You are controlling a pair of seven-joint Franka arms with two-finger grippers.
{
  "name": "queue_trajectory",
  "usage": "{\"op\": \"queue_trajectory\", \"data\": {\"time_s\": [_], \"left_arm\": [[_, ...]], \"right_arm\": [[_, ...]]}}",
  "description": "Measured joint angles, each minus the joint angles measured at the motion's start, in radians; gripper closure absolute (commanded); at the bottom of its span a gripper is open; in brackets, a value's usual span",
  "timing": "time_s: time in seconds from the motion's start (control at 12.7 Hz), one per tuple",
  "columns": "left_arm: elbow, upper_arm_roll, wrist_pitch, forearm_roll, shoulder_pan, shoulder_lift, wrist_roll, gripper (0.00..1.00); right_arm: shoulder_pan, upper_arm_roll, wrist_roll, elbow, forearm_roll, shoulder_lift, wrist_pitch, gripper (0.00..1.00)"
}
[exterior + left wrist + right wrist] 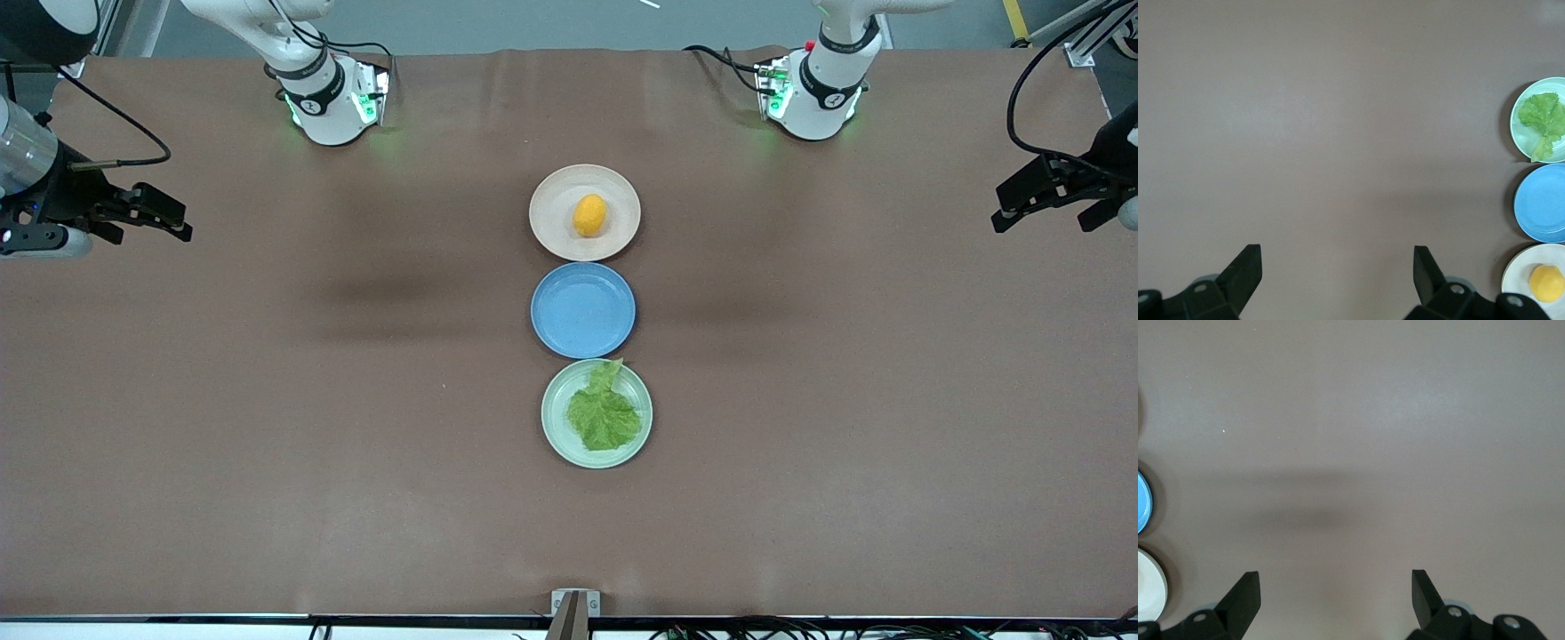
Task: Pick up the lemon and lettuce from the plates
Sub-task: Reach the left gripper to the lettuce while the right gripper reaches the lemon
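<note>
The yellow-orange lemon (589,215) lies on the beige-pink plate (553,194), the plate farthest from the front camera. The crinkled green lettuce (605,414) lies on the mint green plate (554,420), the nearest one. My left gripper (1038,222) hangs open over the left arm's end of the table. My right gripper (182,222) hangs open over the right arm's end. Both are far from the plates and hold nothing. The left wrist view shows the lettuce (1543,115), the lemon (1546,282) and bare cloth between the left gripper's (1337,257) fingers. The right gripper (1335,580) also frames bare cloth.
A blue plate (582,311) with nothing on it sits between the two task plates, all three in a row down the table's middle. Brown cloth (311,400) covers the table. The arm bases (333,102) stand along the edge farthest from the front camera.
</note>
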Motion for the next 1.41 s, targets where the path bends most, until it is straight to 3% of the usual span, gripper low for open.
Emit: {"op": "queue_trajectory", "data": {"time_s": [0.55, 0.79, 1.02, 1.18, 1.41], "left_arm": [[-0.001, 0.000, 0.000, -0.003, 0.000, 0.001, 0.000, 0.00], [-0.007, -0.009, 0.000, -0.107, -0.010, 0.034, -0.008, 0.00], [-0.012, -0.087, 0.039, -0.188, -0.034, 0.140, -0.128, 0.00], [-0.014, -0.139, 0.125, -0.200, -0.076, 0.234, -0.283, 0.00], [-0.017, -0.151, 0.308, -0.201, -0.196, 0.396, -0.528, 0.00]], "right_arm": [[0.000, 0.000, 0.000, 0.000, 0.000, 0.001, -0.001, 0.00], [0.000, -0.001, 0.000, 0.001, 0.000, 0.001, -0.001, 0.00], [0.000, -0.002, 0.000, 0.003, 0.001, 0.001, -0.001, 0.00], [0.000, -0.002, 0.000, 0.004, 0.000, 0.001, -0.001, 0.00], [-0.001, -0.003, 0.000, 0.007, 0.001, 0.019, -0.003, 0.00]]}}
